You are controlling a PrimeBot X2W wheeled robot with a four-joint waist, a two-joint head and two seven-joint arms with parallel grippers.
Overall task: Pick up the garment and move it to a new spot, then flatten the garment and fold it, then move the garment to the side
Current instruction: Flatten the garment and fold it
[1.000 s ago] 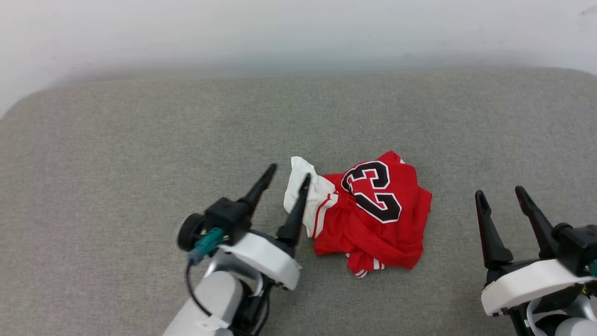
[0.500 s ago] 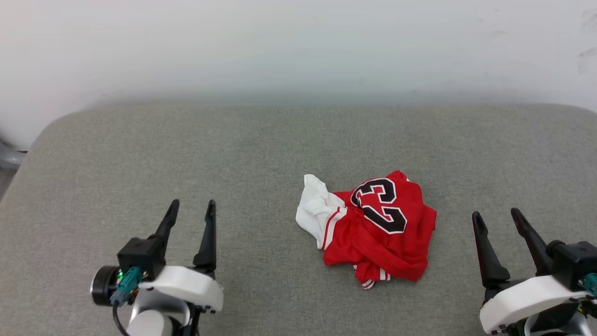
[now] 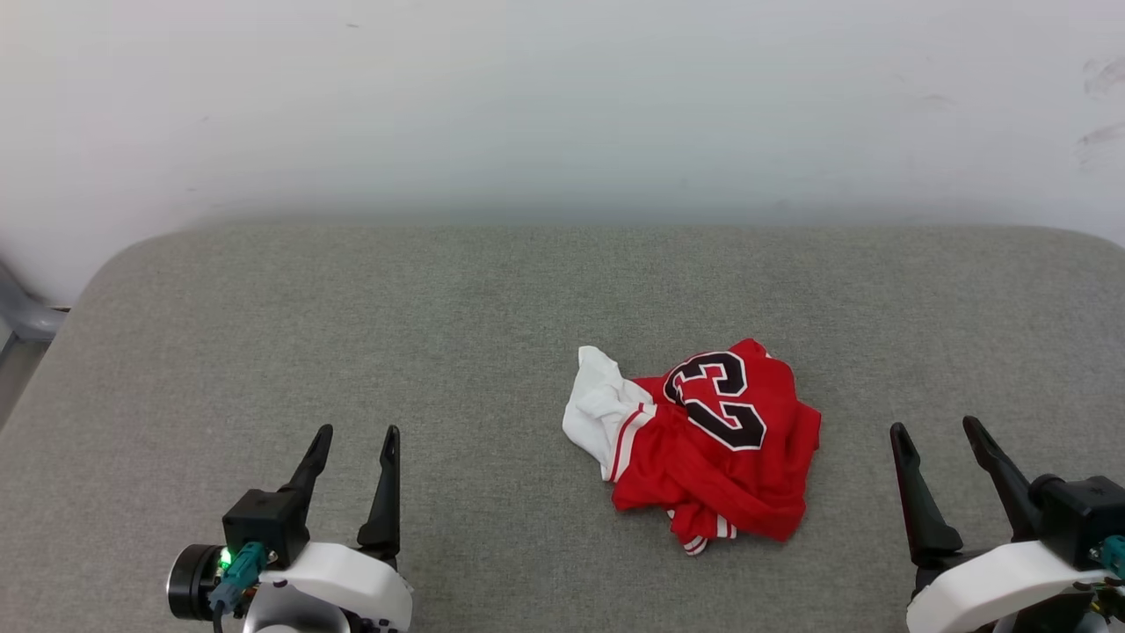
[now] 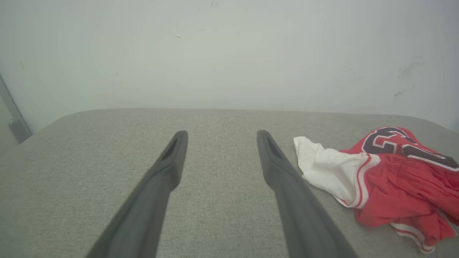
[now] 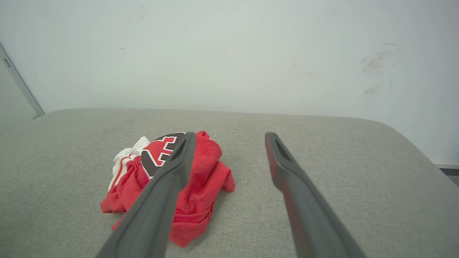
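Both my left gripper [image 3: 359, 431] and right gripper [image 3: 933, 426] gape wide, empty. Garment [image 3: 716, 457] lies crumpled between them, nearer the right one, clear of both. I judge flattening, folding and the side move not yet done.

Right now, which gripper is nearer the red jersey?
Right. The right gripper stands open just right of the garment; the left gripper stands farther off to its left.

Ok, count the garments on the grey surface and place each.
1: the garment, crumpled right of centre on the grey surface, nearer the right gripper than the left gripper; none seems hidden.
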